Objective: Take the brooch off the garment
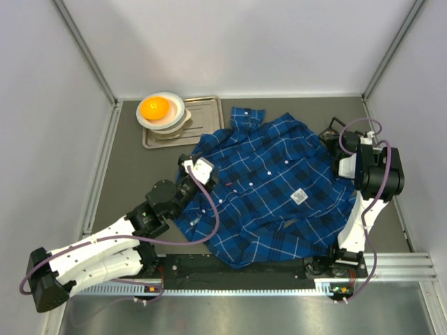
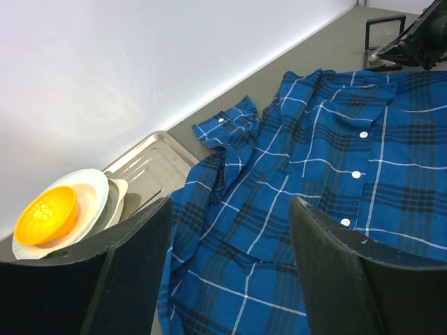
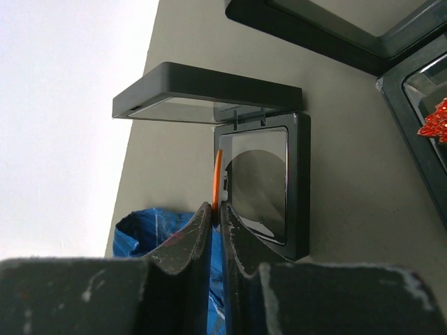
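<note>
Checking the right pincer [image 3: 215, 209] first: its fingers are pressed together, pinching a thin orange piece [image 3: 217, 174] seen edge-on. I cannot confirm from this angle that it is the brooch. Directly ahead of the fingertips lies an open black display case [image 3: 262, 183], its hinged lid [image 3: 209, 91] raised beyond it. Further ahead and to the right sit more black cases [image 3: 328, 28], one showing a red glittering item [image 3: 436, 122] at the frame edge. A fold of blue cloth lies just left of the fingertips.

Left pincer [image 2: 230, 209]: fingers spread wide, gripping nothing, over the blue plaid shirt [image 1: 269, 188]. I cannot tell whether they touch the cloth. Plaid fabric fills the gap between the fingers, and a row of white buttons [image 2: 356, 174] runs ahead and to the right. Ahead and to the left is a metal tray [image 2: 150, 157] carrying white plates [image 2: 91, 199] and an orange bowl [image 2: 45, 213].

Overhead, the shirt lies spread on the table [image 1: 126, 174] between the two pincers, a white diamond tag [image 1: 299, 196] facing up.
</note>
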{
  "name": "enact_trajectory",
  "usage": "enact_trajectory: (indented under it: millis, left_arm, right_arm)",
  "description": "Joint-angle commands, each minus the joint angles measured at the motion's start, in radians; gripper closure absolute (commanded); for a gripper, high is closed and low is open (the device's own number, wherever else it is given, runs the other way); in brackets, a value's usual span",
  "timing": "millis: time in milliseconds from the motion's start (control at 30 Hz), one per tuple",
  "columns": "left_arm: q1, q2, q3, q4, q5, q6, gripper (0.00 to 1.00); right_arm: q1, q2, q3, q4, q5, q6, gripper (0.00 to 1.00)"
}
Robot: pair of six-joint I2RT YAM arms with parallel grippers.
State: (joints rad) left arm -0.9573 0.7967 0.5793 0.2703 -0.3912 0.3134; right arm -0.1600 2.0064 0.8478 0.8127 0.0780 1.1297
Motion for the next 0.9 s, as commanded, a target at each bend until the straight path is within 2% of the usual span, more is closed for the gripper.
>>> enact_trajectory:
  millis: [0, 400, 867]
  left_arm:
    - [0.002, 0.001, -0.004, 0.067, -0.006, 0.004, 0.28]
    - [0.002, -0.001, -0.006, 0.069, -0.006, 0.003, 0.28]
    - [0.002, -0.001, -0.007, 0.070, -0.003, 0.003, 0.28]
  right_arm:
    - [-0.010, 0.006, 0.042, 0.017, 0.019, 0.002, 0.91]
    - [-0.010, 0.011, 0.046, 0.016, 0.014, -0.002, 0.90]
    - [-0.009, -0.004, 0.033, 0.017, 0.025, -0.002, 0.82]
